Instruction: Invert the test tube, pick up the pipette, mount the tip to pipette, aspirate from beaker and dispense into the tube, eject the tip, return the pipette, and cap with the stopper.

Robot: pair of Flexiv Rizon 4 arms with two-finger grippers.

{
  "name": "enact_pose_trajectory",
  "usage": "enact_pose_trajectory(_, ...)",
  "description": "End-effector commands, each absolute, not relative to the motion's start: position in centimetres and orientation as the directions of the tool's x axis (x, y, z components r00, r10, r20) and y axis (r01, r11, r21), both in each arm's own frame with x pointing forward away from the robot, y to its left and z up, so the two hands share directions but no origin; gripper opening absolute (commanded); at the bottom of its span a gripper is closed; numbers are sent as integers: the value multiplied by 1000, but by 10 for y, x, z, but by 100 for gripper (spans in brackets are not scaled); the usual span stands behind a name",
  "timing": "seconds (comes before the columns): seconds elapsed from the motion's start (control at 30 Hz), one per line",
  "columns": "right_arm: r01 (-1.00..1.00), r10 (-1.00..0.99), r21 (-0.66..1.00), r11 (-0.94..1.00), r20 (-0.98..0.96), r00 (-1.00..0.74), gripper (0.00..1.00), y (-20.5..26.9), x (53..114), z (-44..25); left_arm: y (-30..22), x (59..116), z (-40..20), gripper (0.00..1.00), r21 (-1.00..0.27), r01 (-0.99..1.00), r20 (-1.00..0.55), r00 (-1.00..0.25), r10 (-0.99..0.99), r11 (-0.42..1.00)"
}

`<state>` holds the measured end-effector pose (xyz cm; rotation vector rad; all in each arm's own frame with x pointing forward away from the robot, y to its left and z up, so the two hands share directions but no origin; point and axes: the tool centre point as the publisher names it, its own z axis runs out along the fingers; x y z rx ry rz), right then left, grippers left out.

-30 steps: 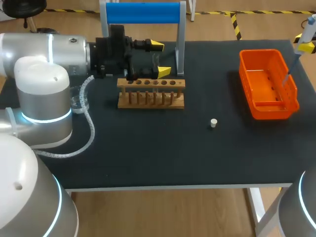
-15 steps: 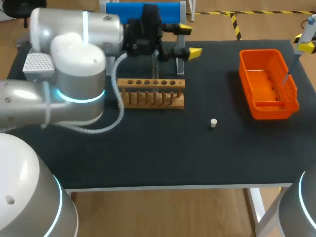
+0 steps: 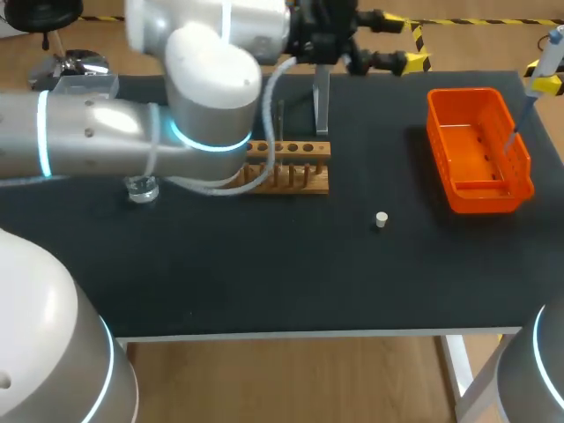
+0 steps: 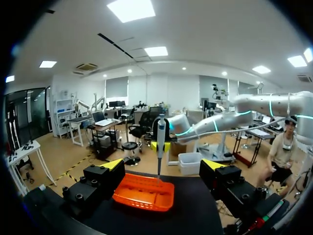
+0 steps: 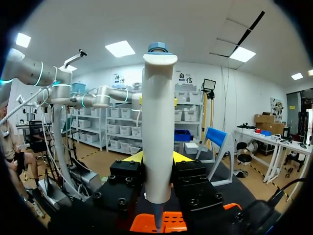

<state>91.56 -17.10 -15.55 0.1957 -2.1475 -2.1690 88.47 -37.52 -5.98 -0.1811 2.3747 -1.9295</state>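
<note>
Head: left arm comes in from the left and reaches across the back of the tabletop. Left jaws are up past the far edge, spread wide with nothing between them. Wooden rack sits mid-tabletop, partly behind the arm, and a thin clear tube stands upright in it. Beaker is left of the rack, under the arm. Stopper lies alone on the tabletop, between the rack and the orange bin and nearer the front. A stand post rises just behind the rack. At the far right the pipette hangs roughly upright, a little tilted, and its tip points down into the bin. Can't tell if the tip touches the bin. Left wrist: left jaws are spread, yellow tips well apart. Ahead of them are the bin and the pipette above it, with the right arm's yellow fingertips on the pipette body. Right wrist: right jaws pinch the pipette body from both sides. The pipette stands upright between the fingers, plunger end up and lower end down toward the bin just below. The left arm shows off to one side.
</note>
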Motion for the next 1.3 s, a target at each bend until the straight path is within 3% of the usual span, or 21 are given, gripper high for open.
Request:
enact_pose_trajectory(0.03,-32,-149,999,-10,-33,-988,0,-171,916,-155,-432,897,-58,100,-973,-40,10,-991,-135,227)
enact_pose_trajectory(0.37,-32,-149,999,-10,-33,-988,0,-171,916,-155,-456,901,-50,100,-974,-23,4,-996,-87,224)
enact_pose_trajectory(0.4,-32,-149,999,-10,-33,-988,0,-171,916,-155,-456,901,-50,92,-974,-23,4,-996,-87,224)
enact_pose_trajectory(0.43,-32,-149,999,-10,-33,-988,0,-171,916,-155,-456,901,-50,73,-974,-23,4,-996,-87,224)
enact_pose_trajectory(0.47,-32,-149,999,-10,-33,-988,0,-171,916,-155,-456,901,-50,42,-974,-23,4,-996,-87,224)
enact_pose_trajectory(0.5,-32,-149,999,-10,-33,-988,0,-171,916,-155,-456,901,-50,0,-974,-23,4,-996,-87,224)
enact_pose_trajectory(1.3,-32,-149,999,-10,-33,-988,0,-171,916,-155,-475,905,-51,0,-975,-27,10,-997,-77,218)
